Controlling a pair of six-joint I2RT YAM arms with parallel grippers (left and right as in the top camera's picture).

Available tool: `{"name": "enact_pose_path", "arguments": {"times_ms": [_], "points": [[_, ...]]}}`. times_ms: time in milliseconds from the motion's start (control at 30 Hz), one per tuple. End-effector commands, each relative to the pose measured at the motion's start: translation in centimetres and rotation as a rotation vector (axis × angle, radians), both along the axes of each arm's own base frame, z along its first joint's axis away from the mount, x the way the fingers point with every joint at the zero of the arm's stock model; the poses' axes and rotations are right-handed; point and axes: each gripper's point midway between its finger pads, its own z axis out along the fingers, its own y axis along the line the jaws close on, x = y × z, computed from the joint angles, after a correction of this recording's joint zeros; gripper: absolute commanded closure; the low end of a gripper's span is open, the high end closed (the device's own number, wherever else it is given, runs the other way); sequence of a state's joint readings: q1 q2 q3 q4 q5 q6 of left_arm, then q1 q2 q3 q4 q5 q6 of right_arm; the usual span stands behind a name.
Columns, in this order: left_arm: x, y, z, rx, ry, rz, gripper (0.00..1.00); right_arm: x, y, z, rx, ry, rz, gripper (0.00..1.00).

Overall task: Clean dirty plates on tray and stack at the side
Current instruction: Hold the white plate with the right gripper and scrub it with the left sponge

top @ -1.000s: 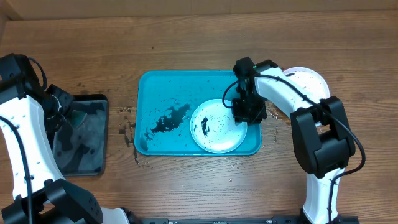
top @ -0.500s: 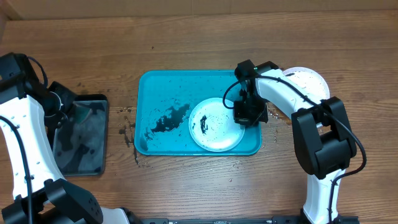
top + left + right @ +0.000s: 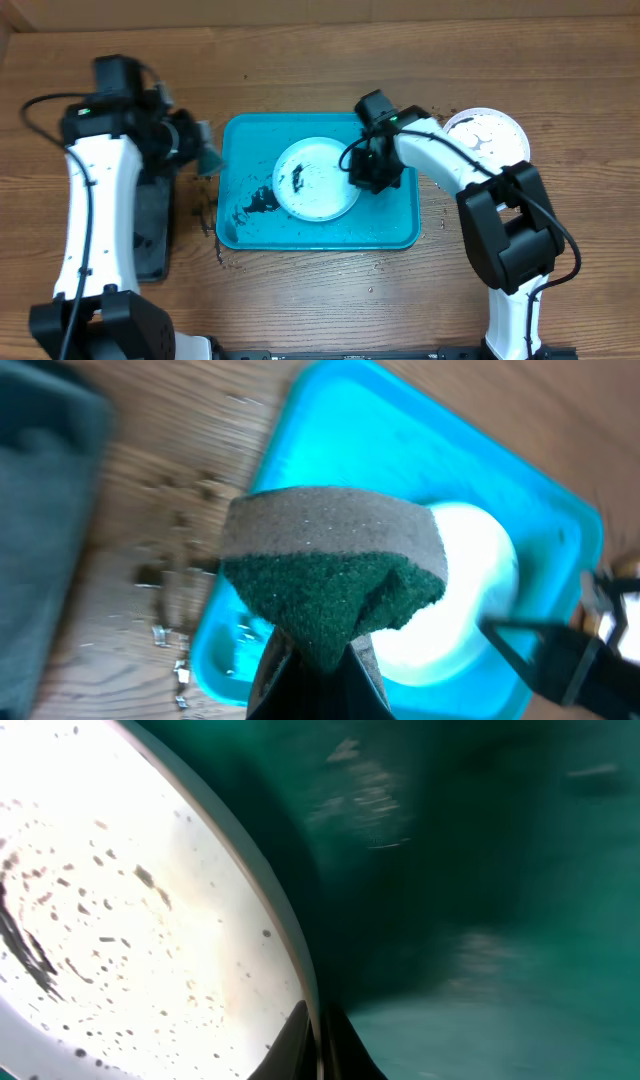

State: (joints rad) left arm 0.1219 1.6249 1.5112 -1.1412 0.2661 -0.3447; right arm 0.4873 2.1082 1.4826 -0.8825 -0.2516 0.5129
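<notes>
A white dirty plate [image 3: 315,180] with dark smears lies in the turquoise tray [image 3: 400,232]. My right gripper [image 3: 363,172] is shut on its right rim; the right wrist view shows the rim [image 3: 290,955] pinched between the fingers [image 3: 318,1038]. My left gripper [image 3: 196,143] is shut on a green and grey sponge [image 3: 335,575], held just left of the tray's left edge. Another white plate [image 3: 487,133] with dark marks sits on the table right of the tray. The yellow-green and light blue plates are out of view.
A black tray [image 3: 150,225] lies at the left under my left arm. Dark smears [image 3: 258,200] sit on the turquoise tray's floor. Specks and crumbs [image 3: 205,210] lie on the wood between the two trays.
My right gripper has dragged the white plate left and up across the tray. My left arm has swung from the black tray to the tray's left edge with the sponge.
</notes>
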Motion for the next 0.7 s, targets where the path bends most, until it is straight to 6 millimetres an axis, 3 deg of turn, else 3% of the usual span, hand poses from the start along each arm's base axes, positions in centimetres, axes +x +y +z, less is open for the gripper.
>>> {"name": "enact_pose_path", "arguments": {"times_ms": [0, 500, 600, 667], "points": [[0.1, -4.0, -1.8, -0.01, 0.042, -0.139, 0.96, -2.0, 1.2, -1.7, -0.042, 0.004, 0.056, 0.96], [-0.6, -13.8, -11.9, -0.074, 0.278, -0.396, 0.96, -1.5, 1.8, -1.9, -0.03, -0.021, 0.032, 0.96], [-0.8, -15.3, -14.1, -0.058, 0.312, -0.421, 0.96, -1.4, 1.9, -1.9, -0.028, -0.025, 0.031, 0.96], [-0.9, -15.3, -15.1, -0.029, 0.335, -0.403, 0.96, -1.4, 1.8, -1.9, -0.029, -0.024, 0.032, 0.96]]}}
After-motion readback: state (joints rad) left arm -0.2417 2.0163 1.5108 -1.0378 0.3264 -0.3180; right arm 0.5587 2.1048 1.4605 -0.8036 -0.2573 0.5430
